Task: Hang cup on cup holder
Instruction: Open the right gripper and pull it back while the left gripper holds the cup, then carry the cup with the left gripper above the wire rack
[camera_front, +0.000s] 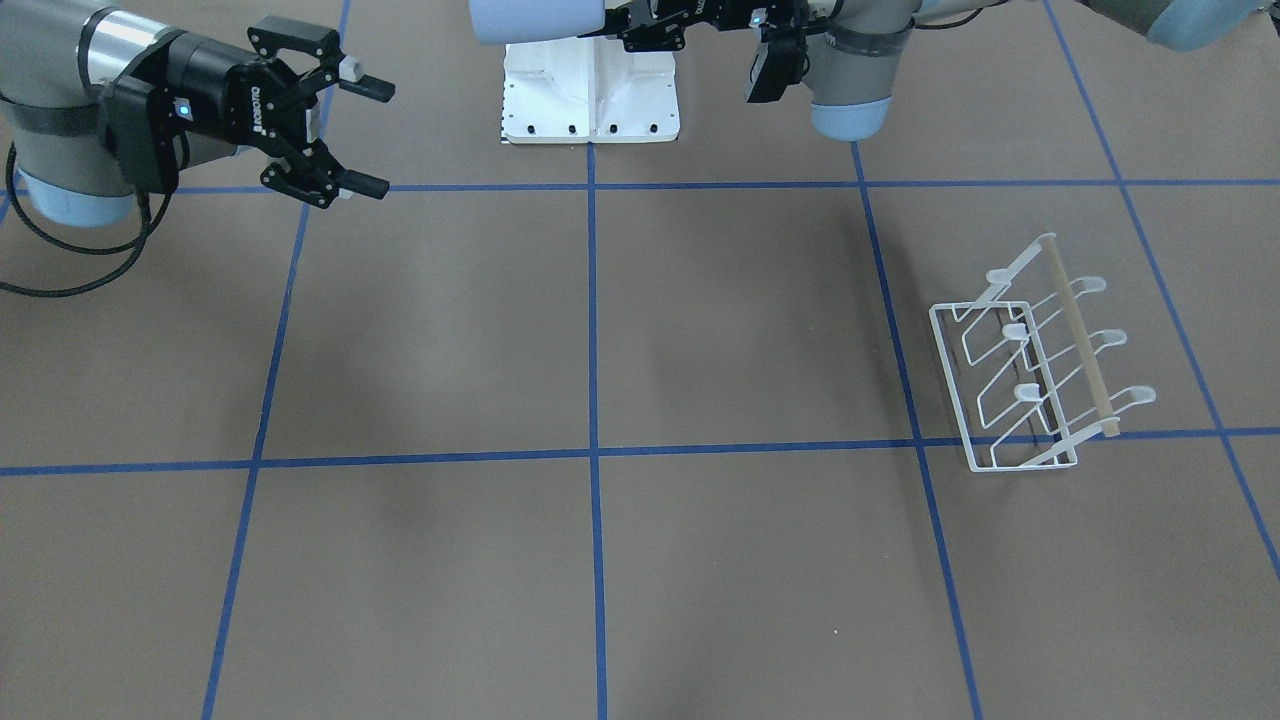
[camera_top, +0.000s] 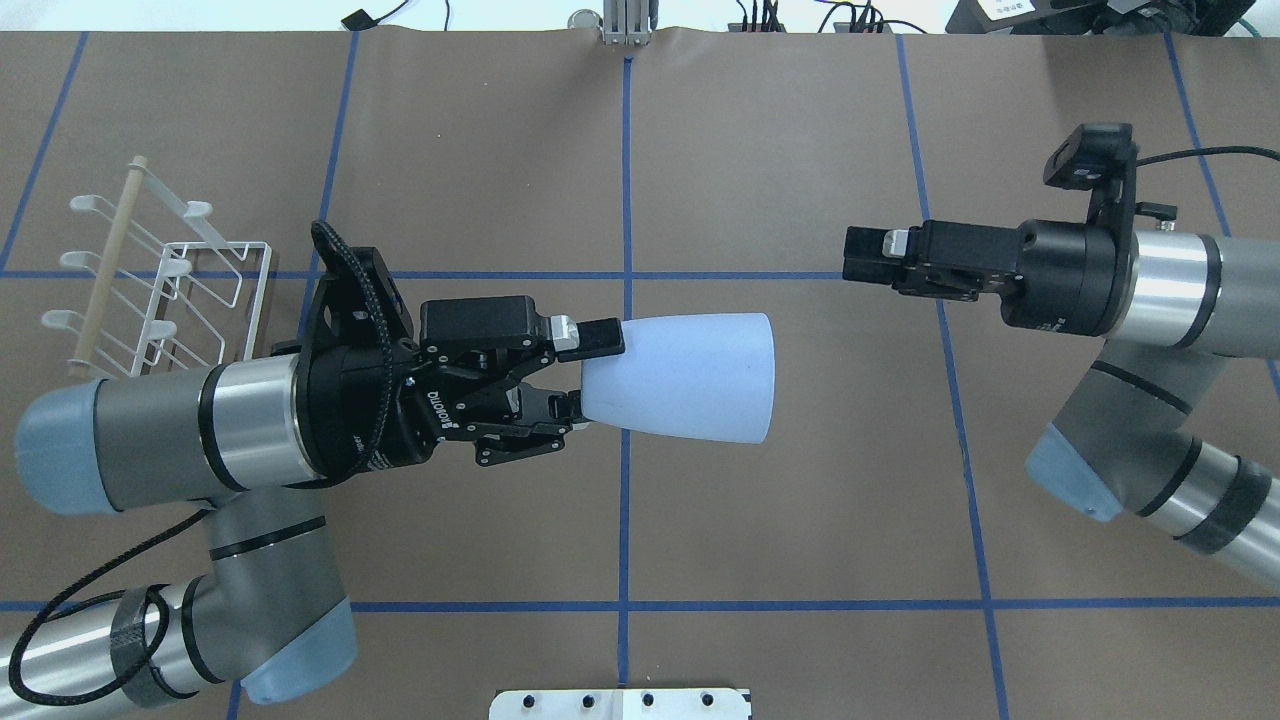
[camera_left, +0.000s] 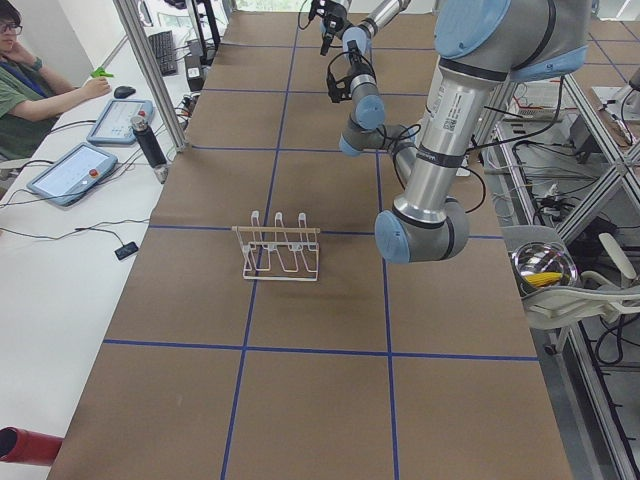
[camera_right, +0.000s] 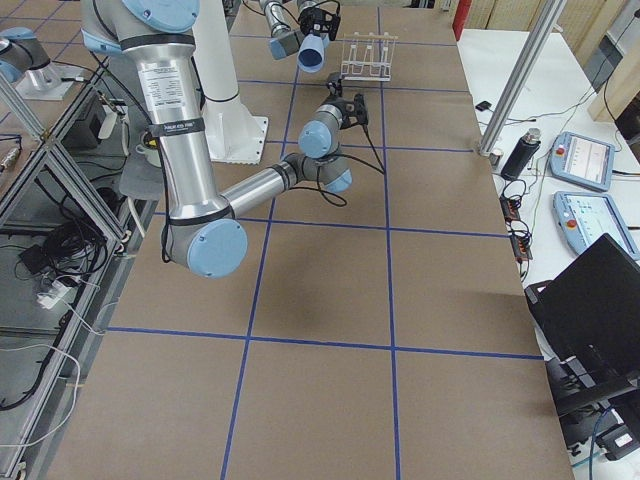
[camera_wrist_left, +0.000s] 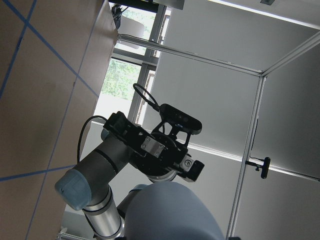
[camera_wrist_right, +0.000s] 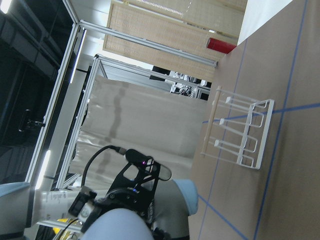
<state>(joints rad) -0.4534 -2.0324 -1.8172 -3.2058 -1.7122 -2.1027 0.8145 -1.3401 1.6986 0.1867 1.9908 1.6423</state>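
On brown table (camera_top: 800, 500): blue tape grid (camera_top: 626, 150), white cup holder (camera_top: 175, 267).

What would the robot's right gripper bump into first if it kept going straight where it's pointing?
Probably nothing close. The right gripper seems aimed just past the cup and its rim, toward the cup holder across the table. It rides high, so it might pass over that too.

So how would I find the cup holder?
Look at the brown table crossed by blue tape lines. On the robot's left side stands a white wire rack. It alone has rounded prongs and a light wooden rod.
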